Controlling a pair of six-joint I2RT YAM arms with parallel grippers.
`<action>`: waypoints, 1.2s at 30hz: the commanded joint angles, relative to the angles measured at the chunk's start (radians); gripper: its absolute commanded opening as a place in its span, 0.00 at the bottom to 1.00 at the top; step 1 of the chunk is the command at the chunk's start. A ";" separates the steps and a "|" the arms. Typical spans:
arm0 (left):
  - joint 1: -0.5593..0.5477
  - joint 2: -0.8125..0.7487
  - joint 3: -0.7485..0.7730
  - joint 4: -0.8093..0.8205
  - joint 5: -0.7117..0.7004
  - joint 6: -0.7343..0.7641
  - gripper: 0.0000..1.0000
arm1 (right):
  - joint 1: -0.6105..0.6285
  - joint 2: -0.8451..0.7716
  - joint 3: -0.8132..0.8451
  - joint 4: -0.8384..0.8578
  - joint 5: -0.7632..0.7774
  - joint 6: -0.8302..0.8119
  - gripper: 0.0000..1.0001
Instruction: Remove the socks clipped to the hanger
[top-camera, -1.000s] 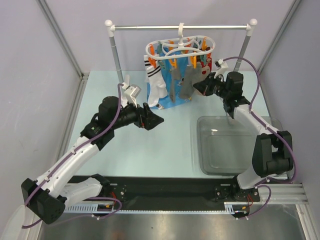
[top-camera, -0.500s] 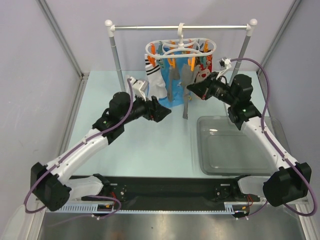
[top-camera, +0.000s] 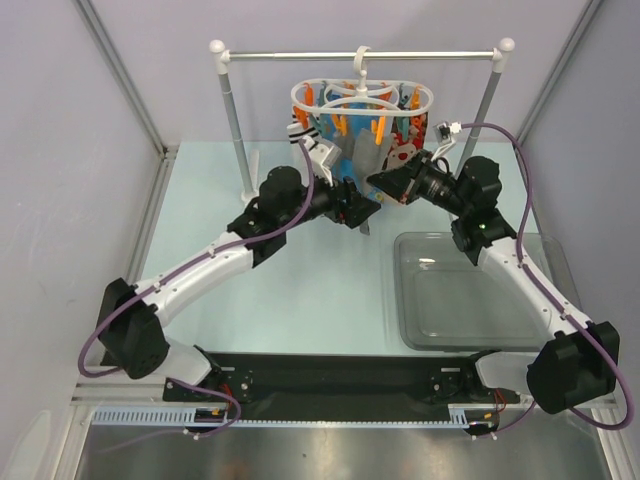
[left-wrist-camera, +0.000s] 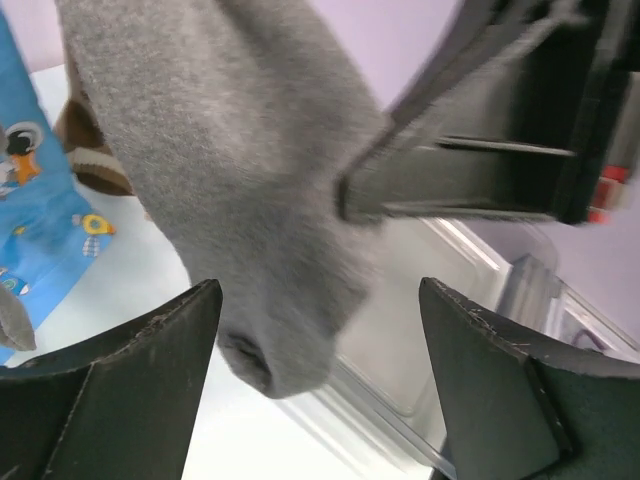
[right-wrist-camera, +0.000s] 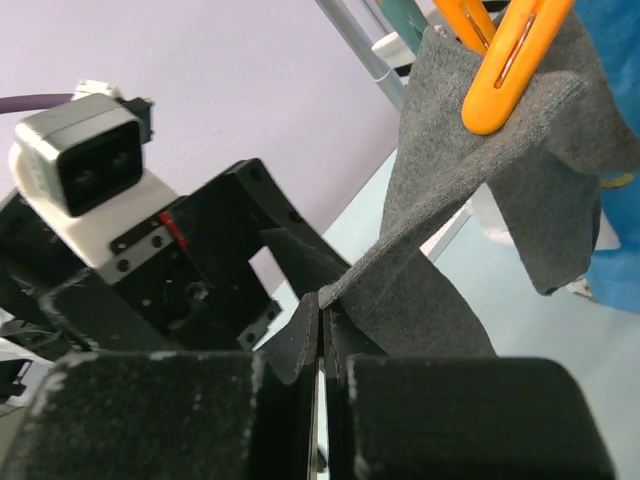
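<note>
Grey sock (left-wrist-camera: 230, 180) — edge tight in right tool (right-wrist-camera: 322, 305), toe inside wide left tool (left-wrist-camera: 320, 300)

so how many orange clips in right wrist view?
2: one clip pinching the grey sock, another left of it at the frame's top edge. More may be hidden.

Top view looks down from behind me; both wrist views face the grey sock (left-wrist-camera: 250, 200) close up, from opposite sides.
</note>
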 joint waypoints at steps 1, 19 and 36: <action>-0.006 0.027 0.058 0.026 -0.079 0.035 0.85 | 0.011 -0.028 -0.005 0.104 -0.026 0.060 0.00; -0.004 0.060 0.124 -0.036 0.073 0.003 0.00 | -0.102 0.085 0.052 0.253 -0.024 0.160 0.66; -0.004 0.083 0.173 -0.086 0.203 -0.028 0.00 | -0.170 0.394 0.275 0.553 -0.113 0.320 0.74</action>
